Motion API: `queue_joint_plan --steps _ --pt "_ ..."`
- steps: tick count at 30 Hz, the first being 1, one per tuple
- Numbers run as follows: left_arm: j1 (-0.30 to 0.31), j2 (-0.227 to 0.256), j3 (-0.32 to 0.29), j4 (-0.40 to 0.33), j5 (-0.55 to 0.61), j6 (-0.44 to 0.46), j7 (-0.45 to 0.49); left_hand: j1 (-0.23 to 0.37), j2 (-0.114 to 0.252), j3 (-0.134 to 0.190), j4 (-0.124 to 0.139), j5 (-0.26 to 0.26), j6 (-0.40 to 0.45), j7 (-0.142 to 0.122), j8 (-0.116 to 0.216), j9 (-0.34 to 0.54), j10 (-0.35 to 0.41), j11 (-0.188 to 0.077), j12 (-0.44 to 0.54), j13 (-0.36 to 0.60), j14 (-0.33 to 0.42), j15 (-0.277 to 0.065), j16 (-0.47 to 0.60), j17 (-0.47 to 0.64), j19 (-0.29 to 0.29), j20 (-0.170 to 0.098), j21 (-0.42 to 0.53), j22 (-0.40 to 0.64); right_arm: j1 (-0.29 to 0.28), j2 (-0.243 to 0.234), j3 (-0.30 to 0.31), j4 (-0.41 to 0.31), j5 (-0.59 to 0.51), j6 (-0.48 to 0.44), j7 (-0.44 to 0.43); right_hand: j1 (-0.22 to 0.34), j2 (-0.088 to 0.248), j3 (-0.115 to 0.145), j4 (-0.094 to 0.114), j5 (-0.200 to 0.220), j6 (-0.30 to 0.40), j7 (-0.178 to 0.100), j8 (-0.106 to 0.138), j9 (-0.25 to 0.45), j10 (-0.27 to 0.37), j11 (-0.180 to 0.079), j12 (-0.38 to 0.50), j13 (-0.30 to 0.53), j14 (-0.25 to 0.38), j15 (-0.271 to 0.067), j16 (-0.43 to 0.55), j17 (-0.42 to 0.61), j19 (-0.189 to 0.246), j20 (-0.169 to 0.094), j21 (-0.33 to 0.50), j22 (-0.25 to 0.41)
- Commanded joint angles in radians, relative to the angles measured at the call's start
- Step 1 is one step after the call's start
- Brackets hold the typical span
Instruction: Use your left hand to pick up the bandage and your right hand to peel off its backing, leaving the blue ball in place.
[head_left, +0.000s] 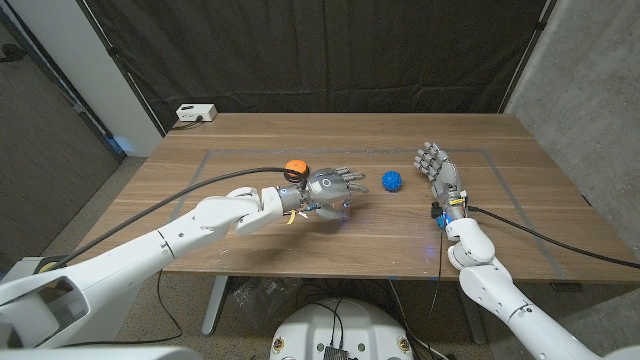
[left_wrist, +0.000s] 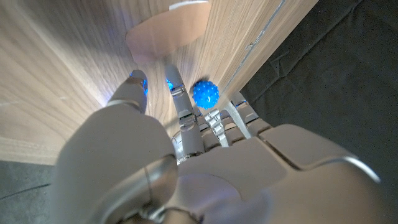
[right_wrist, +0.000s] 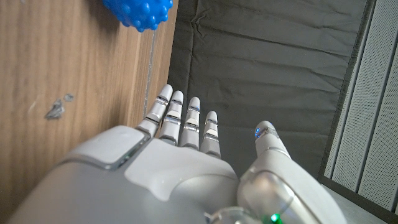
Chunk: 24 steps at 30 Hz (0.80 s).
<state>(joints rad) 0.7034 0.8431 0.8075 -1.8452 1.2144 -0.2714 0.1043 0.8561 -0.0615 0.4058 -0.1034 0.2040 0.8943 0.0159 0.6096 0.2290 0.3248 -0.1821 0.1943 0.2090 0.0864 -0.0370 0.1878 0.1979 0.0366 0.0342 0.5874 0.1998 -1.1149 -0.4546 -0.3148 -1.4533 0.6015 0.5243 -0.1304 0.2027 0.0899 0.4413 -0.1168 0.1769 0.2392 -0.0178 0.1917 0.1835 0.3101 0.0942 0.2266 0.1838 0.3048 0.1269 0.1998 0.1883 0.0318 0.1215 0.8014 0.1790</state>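
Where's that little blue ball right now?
In the head view the blue ball sits on the wooden table near its middle, between the left hand and the right hand.

The right hand (right_wrist: 186, 168) shows from its palm side, fingers (right_wrist: 177, 115) straight and close together, the thumb (right_wrist: 268, 140) set apart at about 2 o'clock of them. The blue ball (right_wrist: 140, 12) sits on the wooden table (right_wrist: 68, 81), toward 11 o'clock from the fingertips and apart from them. A dark curtain (right_wrist: 267, 56) hangs beyond the table's edge.
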Motion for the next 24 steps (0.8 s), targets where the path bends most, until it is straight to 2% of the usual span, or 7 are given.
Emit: queue_joint_plan --steps 1,4,8,10,18,22,24 --pt "-0.001 -0.008 0.028 -0.028 0.134 0.092 -0.084 -0.012 -0.001 -0.008 0.001 0.008 0.03 0.014 -0.005 -0.007 0.002 -0.001 0.009 0.001 -0.002 -0.023 0.006 0.002 -0.003 -0.004 0.0 0.004 0.0 0.001 0.001 0.003 -0.007 0.005 -0.004 -0.011 -0.004 0.002 0.007 -0.002 -0.001 0.0 -0.001 0.004 0.011 -0.002 -0.002 0.005 0.009 0.0 0.004 0.004 0.007 0.001 -0.006 0.004" --pt "0.008 -0.01 0.029 -0.028 0.155 0.121 -0.067 -0.02 -0.006 -0.013 0.004 0.009 0.025 0.011 -0.011 -0.011 -0.001 -0.001 0.009 0.001 -0.001 -0.024 0.007 0.001 -0.004 -0.004 0.0 0.004 0.007 0.004 0.0 0.015 -0.002 0.007 0.005 -0.015 -0.006 0.0 0.009 -0.002 -0.001 0.0 -0.001 0.004 0.01 -0.002 -0.003 0.005 0.009 0.001 0.004 0.004 0.007 0.001 -0.007 0.004" --pt "0.01 -0.014 0.033 -0.02 0.169 0.142 -0.04 -0.039 -0.019 -0.026 0.011 0.016 -0.017 0.0 -0.042 -0.023 -0.017 0.006 0.006 0.0 -0.003 -0.023 0.008 0.001 -0.004 -0.005 0.002 0.004 0.016 0.006 -0.002 0.026 -0.001 0.009 0.012 -0.018 -0.007 -0.002 0.01 -0.003 0.0 -0.001 0.0 0.004 0.012 -0.003 -0.003 0.005 0.01 0.001 0.004 0.004 0.007 0.0 -0.008 0.004" --pt "0.007 -0.015 0.035 -0.015 0.166 0.144 -0.037 -0.04 -0.02 -0.027 0.011 0.017 -0.017 0.0 -0.043 -0.024 -0.017 0.006 0.006 0.0 -0.002 -0.024 0.009 0.001 -0.004 -0.004 0.002 0.004 0.019 0.008 -0.002 0.03 -0.001 0.01 0.013 -0.019 -0.007 -0.003 0.011 -0.003 0.0 0.0 0.0 0.004 0.011 -0.003 -0.003 0.005 0.01 0.001 0.004 0.004 0.007 0.001 -0.008 0.004" --pt "-0.032 -0.032 0.049 0.022 0.102 0.095 -0.085 -0.049 -0.021 -0.032 0.015 0.025 -0.053 0.0 -0.071 -0.032 -0.03 0.009 0.005 -0.001 -0.007 -0.022 0.008 0.001 -0.009 0.004 0.002 0.005 0.029 0.013 -0.003 0.043 -0.002 0.011 0.011 -0.025 -0.009 -0.006 0.013 -0.003 0.0 0.001 0.0 0.004 0.012 -0.002 -0.003 0.005 0.012 0.001 0.005 0.005 0.009 0.0 -0.01 0.005" --pt "-0.054 -0.04 0.058 0.043 0.08 0.073 -0.1 -0.052 -0.004 -0.028 0.022 0.029 -0.053 0.001 -0.077 -0.034 -0.033 0.008 0.006 -0.001 -0.008 -0.023 0.01 0.002 -0.008 0.004 0.003 0.005 0.035 0.017 -0.005 0.052 -0.002 0.013 0.012 -0.029 -0.01 -0.007 0.015 -0.003 0.0 0.001 0.0 0.004 0.014 -0.002 -0.002 0.005 0.014 0.001 0.005 0.005 0.009 0.0 -0.011 0.005" --pt "-0.068 -0.046 0.064 0.056 0.064 0.055 -0.112 -0.056 0.014 -0.023 0.029 0.033 -0.086 0.001 -0.1 -0.038 -0.045 0.012 0.005 -0.002 -0.015 -0.022 0.008 0.003 -0.01 0.004 0.005 0.006 0.038 0.018 -0.005 0.054 -0.002 0.013 0.012 -0.031 -0.011 -0.008 0.016 -0.003 0.0 0.0 0.0 0.004 0.015 0.002 -0.002 0.005 0.014 0.0 0.005 0.005 0.01 0.001 -0.012 0.005"
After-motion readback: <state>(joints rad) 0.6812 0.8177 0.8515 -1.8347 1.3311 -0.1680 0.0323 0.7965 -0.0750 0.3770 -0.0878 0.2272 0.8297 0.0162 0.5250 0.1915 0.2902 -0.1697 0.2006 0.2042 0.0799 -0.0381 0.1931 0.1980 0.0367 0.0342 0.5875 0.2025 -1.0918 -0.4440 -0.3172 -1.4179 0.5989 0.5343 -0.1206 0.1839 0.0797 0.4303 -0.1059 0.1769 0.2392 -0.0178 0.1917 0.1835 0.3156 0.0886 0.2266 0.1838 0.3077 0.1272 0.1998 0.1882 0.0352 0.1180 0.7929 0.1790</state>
